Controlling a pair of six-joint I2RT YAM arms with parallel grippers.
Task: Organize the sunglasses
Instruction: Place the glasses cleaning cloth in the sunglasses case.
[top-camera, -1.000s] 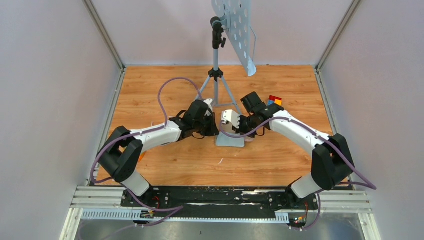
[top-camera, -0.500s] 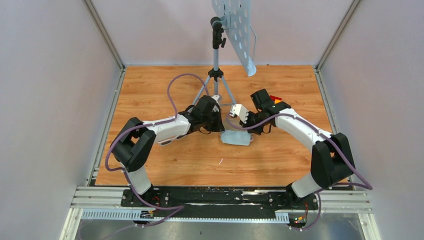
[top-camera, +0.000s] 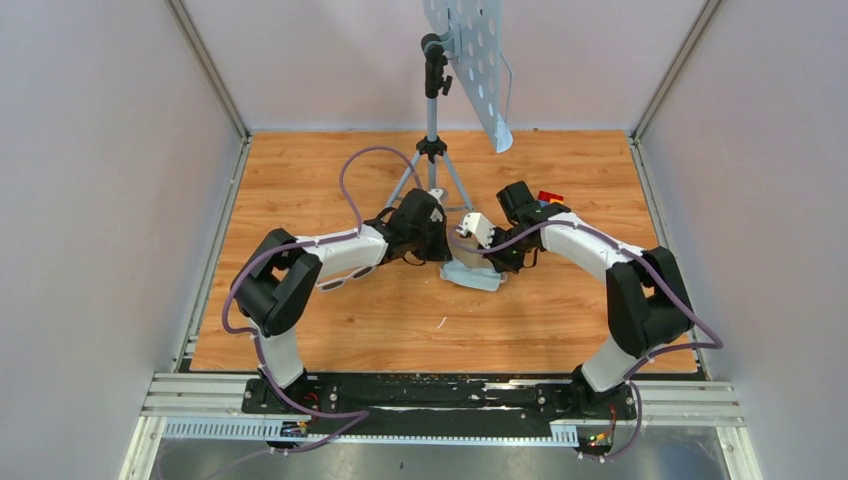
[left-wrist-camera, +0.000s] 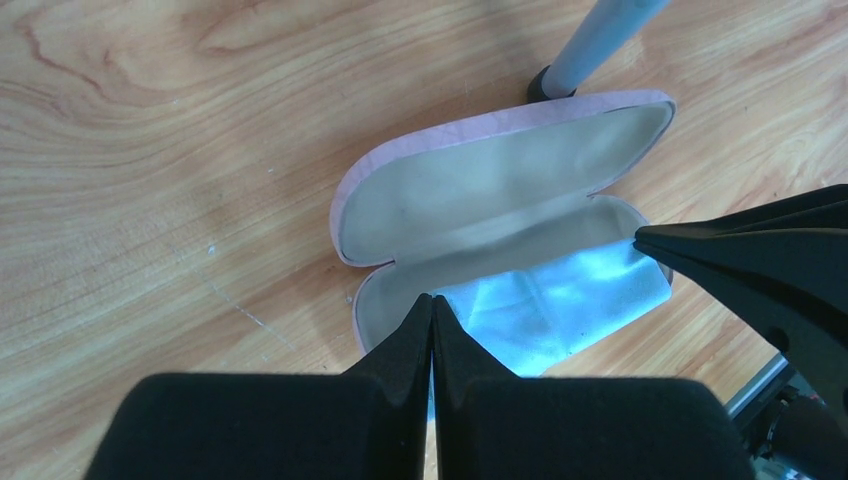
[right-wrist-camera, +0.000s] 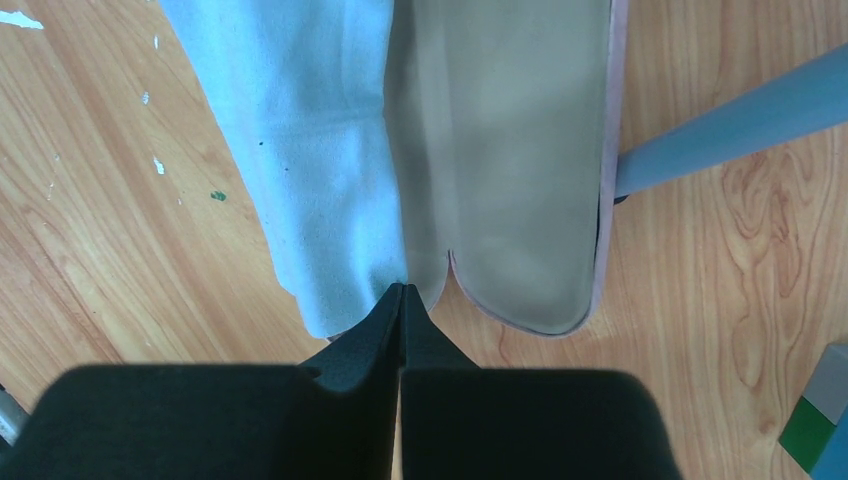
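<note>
Fingers (left-wrist-camera: 405, 345) of the left gripper (left-wrist-camera: 432, 303) are pressed flat together, no gap, tips right at the cloth's (left-wrist-camera: 545, 310) edge. Same story at the right gripper (right-wrist-camera: 402, 295): fingers closed tight, tips where cloth meets the case (left-wrist-camera: 480, 190). Whether either one has nipped a cloth edge, I cannot tell.

And the sunglasses? In sight only from the top view. The case lies open mid-table, between the two grippers and just near of the tripod (top-camera: 432, 150). Its far half shows bare lining. The cloth covers the near half and spills over the rim onto the wood, while the sunglasses lie off to its left, by the left arm.

My read on handling them:
- Light, with a stiff frame.
- Thin arms that would flex or snap under a hard squeeze.
- Slick lenses that scratch and smear.
- Best grip: the bridge or the top bar of the frame, never a lens or a lone arm.
- Closed fingers would need to spread first.

The count:
- Sunglasses: one pair.
- Case: one.
- Cloth: one.
- Tripod: one.
- Grippers: two.
</note>
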